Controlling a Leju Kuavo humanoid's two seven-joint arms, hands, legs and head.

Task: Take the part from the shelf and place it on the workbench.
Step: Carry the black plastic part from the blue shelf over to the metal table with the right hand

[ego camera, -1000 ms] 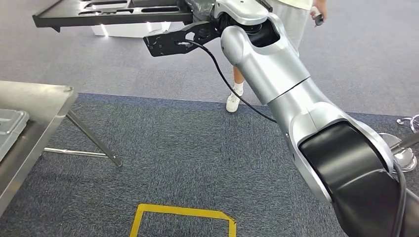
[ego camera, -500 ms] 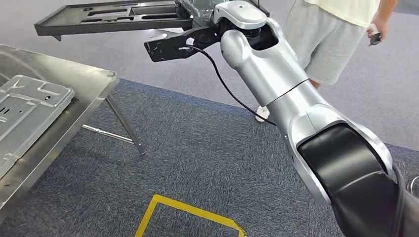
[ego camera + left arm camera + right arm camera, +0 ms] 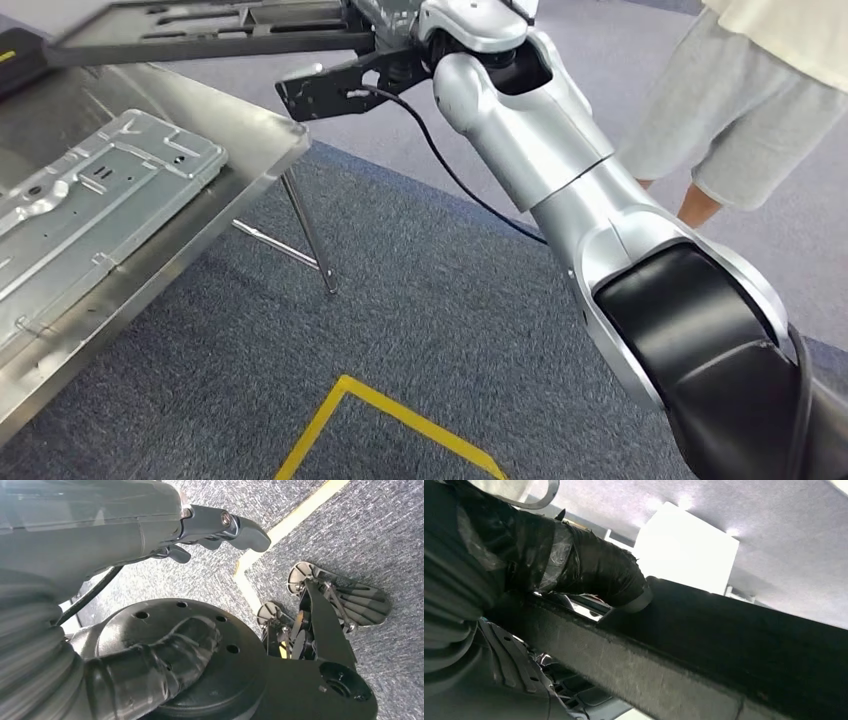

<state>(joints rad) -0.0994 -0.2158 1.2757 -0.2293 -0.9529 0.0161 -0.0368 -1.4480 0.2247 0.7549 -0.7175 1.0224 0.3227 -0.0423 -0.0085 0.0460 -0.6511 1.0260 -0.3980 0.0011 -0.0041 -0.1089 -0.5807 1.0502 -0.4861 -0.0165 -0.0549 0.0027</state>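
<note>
Right hand [image 3: 589, 575] grips part [image 3: 200, 30] — (unlabelled).

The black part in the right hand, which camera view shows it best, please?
The head view: the black part shows as a long flat tray with cut-outs, carried above the workbench. The right wrist view shows its dark edge close up, with the right hand gripping it. The left wrist view looks at the floor.
</note>
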